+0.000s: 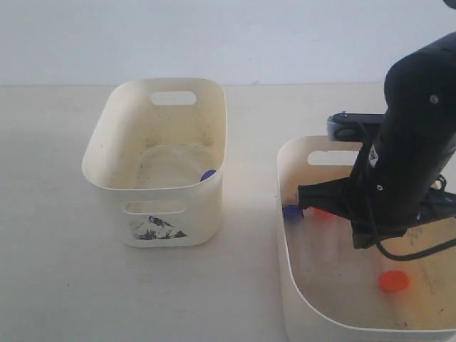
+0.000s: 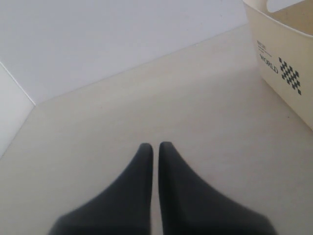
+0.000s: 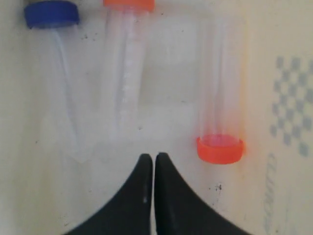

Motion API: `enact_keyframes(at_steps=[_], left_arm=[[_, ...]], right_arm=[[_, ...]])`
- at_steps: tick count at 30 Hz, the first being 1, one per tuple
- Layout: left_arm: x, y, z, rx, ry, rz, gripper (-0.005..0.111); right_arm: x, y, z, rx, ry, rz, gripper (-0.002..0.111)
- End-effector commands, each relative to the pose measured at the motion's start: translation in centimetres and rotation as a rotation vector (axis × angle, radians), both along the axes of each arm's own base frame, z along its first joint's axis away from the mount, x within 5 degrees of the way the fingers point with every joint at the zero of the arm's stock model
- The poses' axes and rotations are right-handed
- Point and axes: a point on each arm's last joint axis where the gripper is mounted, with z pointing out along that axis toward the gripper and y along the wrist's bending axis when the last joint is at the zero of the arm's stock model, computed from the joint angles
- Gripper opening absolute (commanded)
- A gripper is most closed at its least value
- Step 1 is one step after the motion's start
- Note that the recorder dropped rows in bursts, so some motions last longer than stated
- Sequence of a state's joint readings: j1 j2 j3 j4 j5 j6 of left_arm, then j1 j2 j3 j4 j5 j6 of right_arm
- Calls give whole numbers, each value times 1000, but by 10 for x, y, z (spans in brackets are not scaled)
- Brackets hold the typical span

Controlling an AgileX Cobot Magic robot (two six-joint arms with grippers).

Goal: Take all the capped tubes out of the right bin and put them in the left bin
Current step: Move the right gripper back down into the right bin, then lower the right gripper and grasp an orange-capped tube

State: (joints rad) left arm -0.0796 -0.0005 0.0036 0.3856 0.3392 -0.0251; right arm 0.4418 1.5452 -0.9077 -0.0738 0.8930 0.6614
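Right gripper (image 3: 154, 155) clenched, empty, inside right bin (image 1: 283, 249), likely lining up pick. 3 capped tubes (image 3: 220, 107) lie just ahead of fingertips. 1 blue-capped tube (image 1: 207, 174) already in left bin (image 1: 171, 206). Left gripper (image 2: 155, 145) clenched, empty.

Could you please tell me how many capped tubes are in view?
4. One blue-capped tube is in the left bin. The right bin holds a second blue-capped tube beside an orange-capped tube, and a second orange-capped tube apart. The arm may hide others.
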Motion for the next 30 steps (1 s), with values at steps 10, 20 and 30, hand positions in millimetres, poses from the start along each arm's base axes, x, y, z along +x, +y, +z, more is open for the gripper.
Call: enact_keyframes(at_steps=[10, 20, 30], left_arm=[[0, 0, 1, -12, -6, -5, 4], [0, 0, 1, -12, -6, -5, 4], [0, 0, 1, -12, -6, -5, 4]], right_arm=[[22, 5, 34, 67, -72, 80, 1], [33, 9, -10, 4, 74, 97, 1], [39, 12, -16, 14, 43, 113, 1]])
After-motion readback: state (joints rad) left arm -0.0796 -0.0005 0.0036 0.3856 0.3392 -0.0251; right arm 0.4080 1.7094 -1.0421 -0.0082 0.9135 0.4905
